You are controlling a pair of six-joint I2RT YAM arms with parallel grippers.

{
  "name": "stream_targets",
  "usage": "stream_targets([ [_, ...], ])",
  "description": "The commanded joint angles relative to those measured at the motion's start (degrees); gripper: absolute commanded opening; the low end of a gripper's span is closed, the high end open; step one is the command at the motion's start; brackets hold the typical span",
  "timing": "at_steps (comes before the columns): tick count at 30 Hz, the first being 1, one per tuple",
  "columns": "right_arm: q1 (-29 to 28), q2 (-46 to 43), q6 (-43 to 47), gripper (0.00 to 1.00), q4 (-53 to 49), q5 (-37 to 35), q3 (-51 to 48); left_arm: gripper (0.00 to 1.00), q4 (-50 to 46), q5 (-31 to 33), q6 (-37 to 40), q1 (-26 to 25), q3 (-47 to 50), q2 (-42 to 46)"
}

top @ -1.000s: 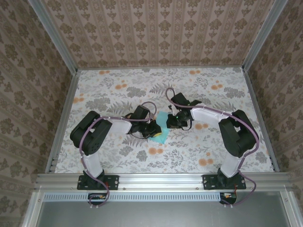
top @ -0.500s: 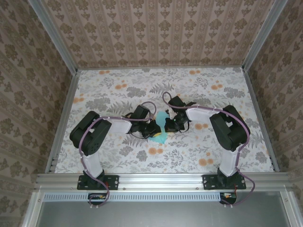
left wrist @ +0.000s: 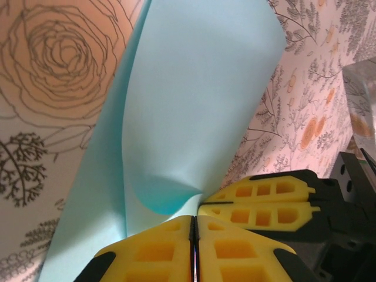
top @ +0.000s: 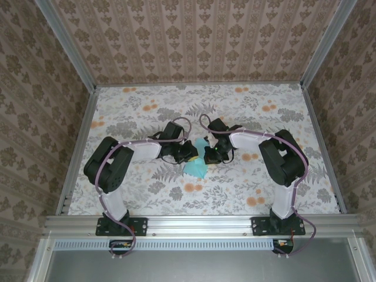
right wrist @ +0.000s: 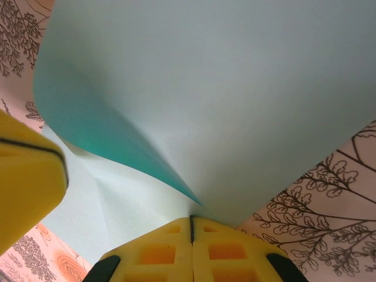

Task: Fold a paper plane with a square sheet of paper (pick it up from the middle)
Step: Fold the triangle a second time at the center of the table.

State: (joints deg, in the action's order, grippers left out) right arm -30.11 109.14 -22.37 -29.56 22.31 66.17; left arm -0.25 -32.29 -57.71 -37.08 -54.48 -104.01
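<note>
Closest in, the left hand point(left wrist: 192, 247) has its yellow fingers pressed flat together, with nothing pinched in the seam. The right hand point(right wrist: 191, 241) is closed on the sheet, its pads meeting with no gap. The two hands sit just beside each other: in the left wrist view the right hand's fingers point(left wrist: 258, 202) come in from the right and all but touch the left pair at the pinch.

From that point the sheet bows up and away from both hands, one half curling over the other in a soft, uncreased bend. Its bend line runs outward from the fingertips. From above, the sheet point(top: 197, 163) lies between the hands at mid tabletop point(top: 247, 194), most of it spilling toward the near-left. The left hand point(top: 188, 154) and right hand point(top: 212, 154) are equally near it.

The next move probably turns on drawing the hands apart along that bend to set a crease. The main obstruction is the hands crowding each other; nothing else lies near. Patterned walls point(top: 194, 41) stand well beyond.
</note>
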Motion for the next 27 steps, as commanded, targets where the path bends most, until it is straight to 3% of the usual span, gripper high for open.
stream_targets([
  [1,0.05,3.23,1.69,0.06,-3.22,-4.50,-0.35,0.10,-4.93,1.94,3.68,-0.15,-2.66,-2.20],
  [13,0.84,3.27,2.50,0.06,-3.01,-5.70,0.41,0.10,-8.38,7.67,4.55,-0.03,0.14,-3.47],
  [17,0.60,0.36,1.33,0.06,-2.72,-2.38,2.00,0.08,-7.58,7.59,3.54,-0.14,1.67,-4.43],
  [20,-0.72,-4.51,-0.96,0.07,-0.76,0.38,1.90,0.08,-7.64,7.42,2.89,-0.16,2.75,-5.15],
  [27,-6.33,-8.91,-4.49,0.07,0.90,-1.66,-0.78,0.07,-7.52,7.33,2.21,-0.45,3.24,-6.07],
])
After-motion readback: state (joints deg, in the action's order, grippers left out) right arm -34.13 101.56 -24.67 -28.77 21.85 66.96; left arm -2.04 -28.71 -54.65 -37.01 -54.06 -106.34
